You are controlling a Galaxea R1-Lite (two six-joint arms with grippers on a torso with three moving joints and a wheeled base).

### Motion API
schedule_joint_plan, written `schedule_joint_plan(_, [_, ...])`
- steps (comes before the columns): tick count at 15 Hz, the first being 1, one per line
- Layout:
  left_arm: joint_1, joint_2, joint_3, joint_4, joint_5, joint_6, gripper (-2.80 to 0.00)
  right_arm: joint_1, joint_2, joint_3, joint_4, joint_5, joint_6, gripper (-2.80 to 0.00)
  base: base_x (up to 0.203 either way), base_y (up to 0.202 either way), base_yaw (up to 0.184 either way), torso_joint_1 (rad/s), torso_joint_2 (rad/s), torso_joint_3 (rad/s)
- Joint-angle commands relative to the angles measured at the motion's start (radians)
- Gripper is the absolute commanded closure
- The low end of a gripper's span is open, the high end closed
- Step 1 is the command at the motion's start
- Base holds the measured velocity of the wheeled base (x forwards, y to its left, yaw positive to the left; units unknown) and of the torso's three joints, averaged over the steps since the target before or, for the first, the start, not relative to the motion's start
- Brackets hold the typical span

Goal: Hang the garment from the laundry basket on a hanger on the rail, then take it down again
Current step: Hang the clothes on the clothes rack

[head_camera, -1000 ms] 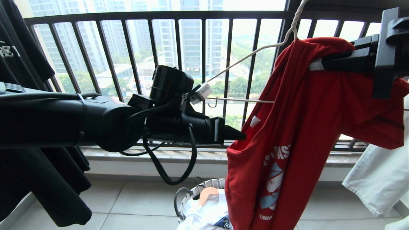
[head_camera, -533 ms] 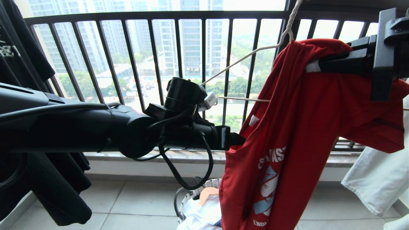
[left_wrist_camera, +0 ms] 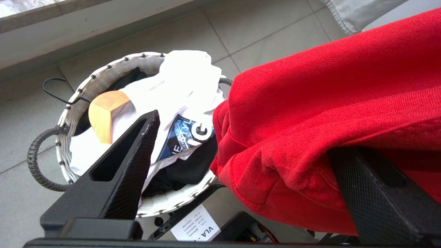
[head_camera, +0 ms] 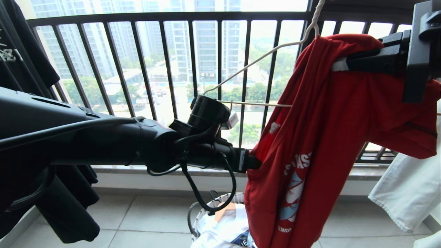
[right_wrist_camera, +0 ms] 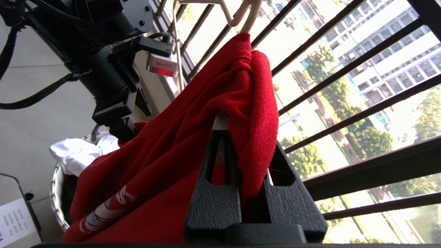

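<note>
1. Where the head view looks toward the dark window railing (head_camera: 165, 15), the red garment (head_camera: 330, 137) is seen hanging in a bunch from the white wire hanger (head_camera: 262, 57), whose long lower wire is passed into the cloth. The right gripper (head_camera: 339, 65) is reached in from the right side and is pinched on the garment near its top, just beside the hanger neck. The left gripper (head_camera: 256, 162) is held at the left edge of the garment, lower down; its fingers are hidden by the cloth here. The laundry basket (head_camera: 203, 213) is placed on the tiled floor (head_camera: 137, 220) below, with a white garment (head_camera: 224, 227) inside it. A black T-shirt (head_camera: 31, 62) is hung at the far left, and a pale cloth (head_camera: 406, 193) at the far right.

2. In the left wrist view, the left gripper (left_wrist_camera: 241, 165) is shown spread wide: one finger (left_wrist_camera: 120, 168) stands free above the basket (left_wrist_camera: 79, 96), and the other is lying under a fold of the garment (left_wrist_camera: 327, 103), so nothing is squeezed. A wooden hanger end (left_wrist_camera: 105, 113) is seen in the basket.

3. In the right wrist view, the fingers of the right gripper (right_wrist_camera: 248, 172) are pressed together on a fold of the garment (right_wrist_camera: 193, 137), directly under the hanger (right_wrist_camera: 241, 17).
</note>
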Motion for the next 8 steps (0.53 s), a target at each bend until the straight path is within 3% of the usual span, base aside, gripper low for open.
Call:
schedule_joint_plan(1, [-0.001,0.024,-0.013,-0.003,0.016,-0.001,-2.8,0.0,0.002,-0.006,0.002,0.0,-0.004,0.0,0.0,0.0,0.0,0.0,0.0,0.0])
schedule_joint_plan(5, [-0.001,0.015,-0.01,-0.009,0.021,0.0,-2.8,-0.001,0.002,-0.006,0.002,0.0,-0.004,0.0,0.0,0.0,0.0,0.0,0.0,0.0])
schedule_joint_plan(6, [-0.001,0.015,-0.01,-0.009,0.025,-0.001,0.0,-0.001,0.002,-0.007,0.002,0.0,-0.004,0.0,0.0,0.0,0.0,0.0,0.0,0.0])
schedule_joint_plan(8, [-0.001,0.009,-0.01,-0.009,0.025,-0.001,0.0,-0.002,0.002,-0.007,0.002,-0.002,-0.004,0.0,0.0,0.0,0.0,0.0,0.0,0.0])
